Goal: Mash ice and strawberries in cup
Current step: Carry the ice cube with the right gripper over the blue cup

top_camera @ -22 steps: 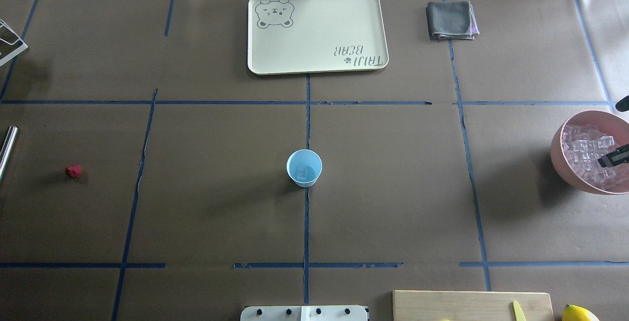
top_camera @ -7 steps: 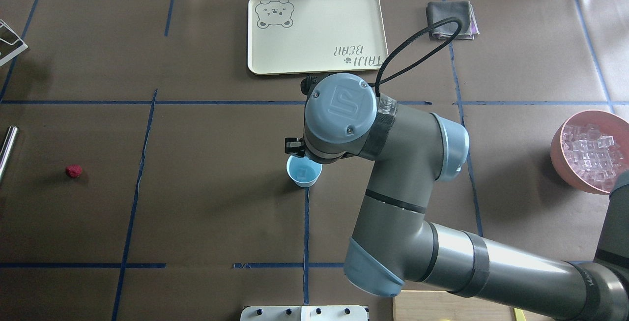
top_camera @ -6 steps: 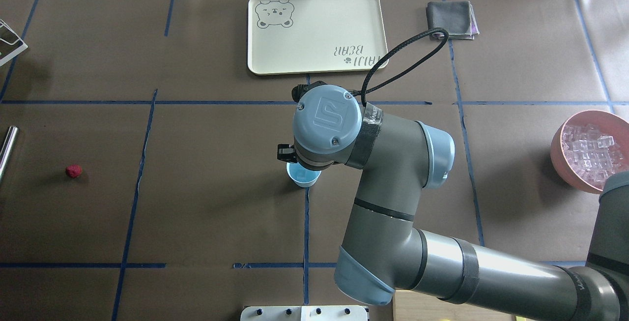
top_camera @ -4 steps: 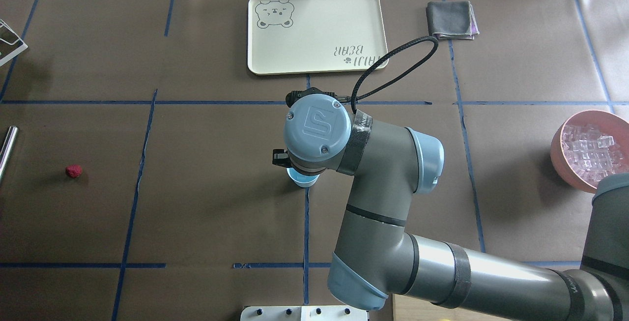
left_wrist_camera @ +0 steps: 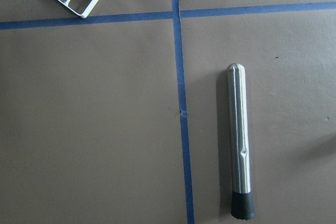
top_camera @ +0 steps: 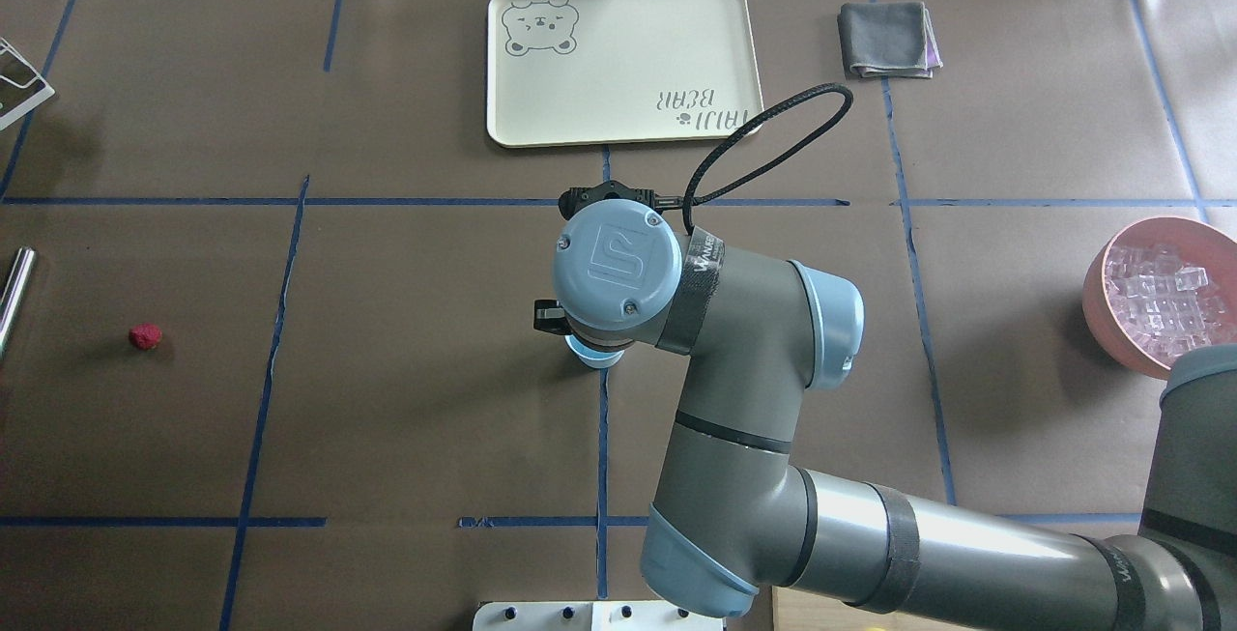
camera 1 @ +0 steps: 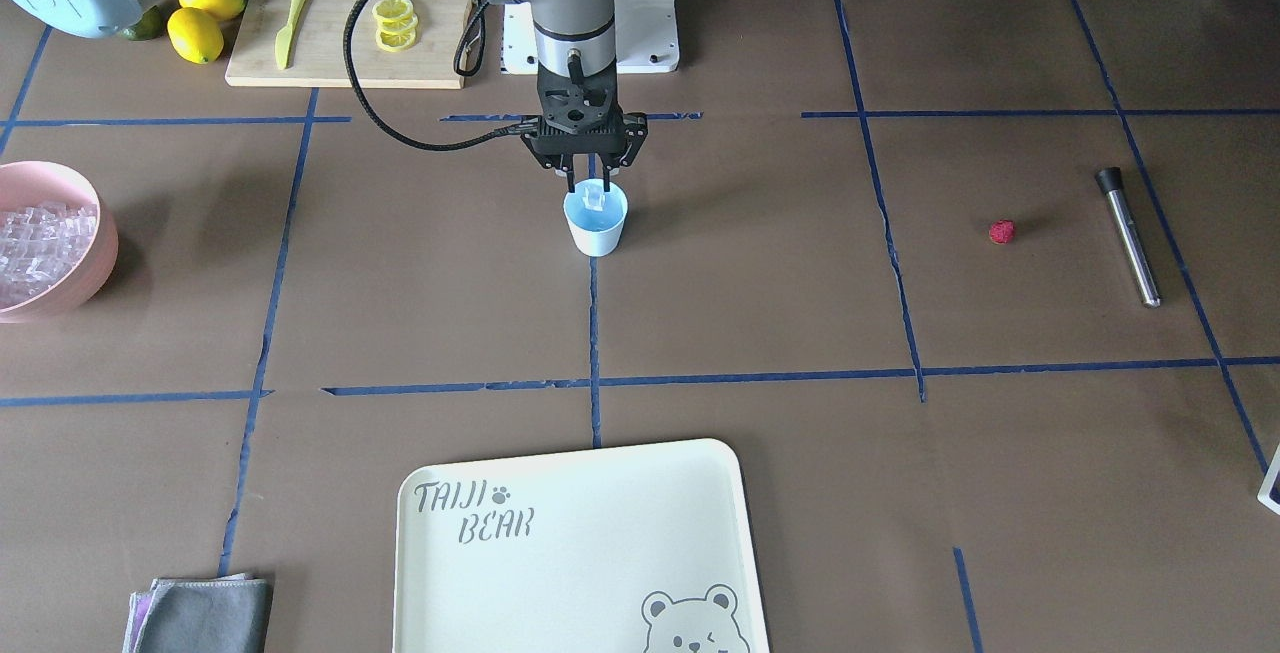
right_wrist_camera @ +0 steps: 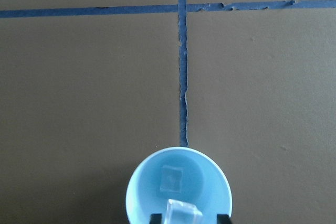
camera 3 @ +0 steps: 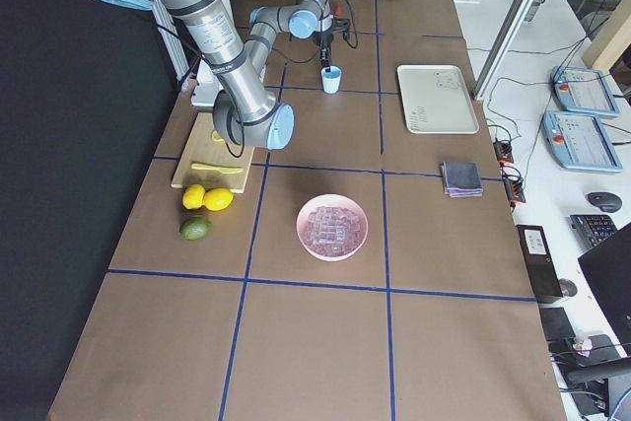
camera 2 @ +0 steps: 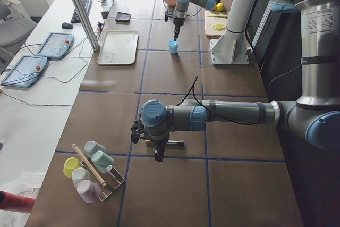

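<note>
Starting from the left edge of the front-facing view, one pink bowl (camera 1: pixel 105 253) at the table's end holds a heap of ice cubes (camera 1: pixel 35 243), too many to count. Behind it lie two whole lemons (camera 1: pixel 195 33) and one wooden board (camera 1: pixel 330 63), which carries one yellow knife (camera 1: pixel 288 23) and a short stack of lemon slices (camera 1: pixel 393 23). One grey cloth (camera 1: pixel 205 618) sits at the near corner.

At the middle, the right gripper (camera 1: pixel 594 181) points straight down over the single cup (camera 1: pixel 596 228). Its fingers (right_wrist_camera: pixel 224 219) have let go of one ice cube (right_wrist_camera: pixel 182 214) at the cup's mouth, and a second cube (right_wrist_camera: pixel 171 178) lies on the cup's bottom. From overhead, the right arm's wrist (top_camera: pixel 618 269) covers most of the cup. One cream tray (camera 1: pixel 600 573) lies nearer the camera, well apart from the cup.

Further right, one strawberry (camera 1: pixel 1001 231) lies on the bare table (camera 1: pixel 800 283), well apart from the cup. One steel muddler (camera 1: pixel 1130 238) lies near it on its far side. The left gripper (camera 2: pixel 158 157) hangs over the table near that muddler; I cannot tell whether it is spread or pressed together
</note>
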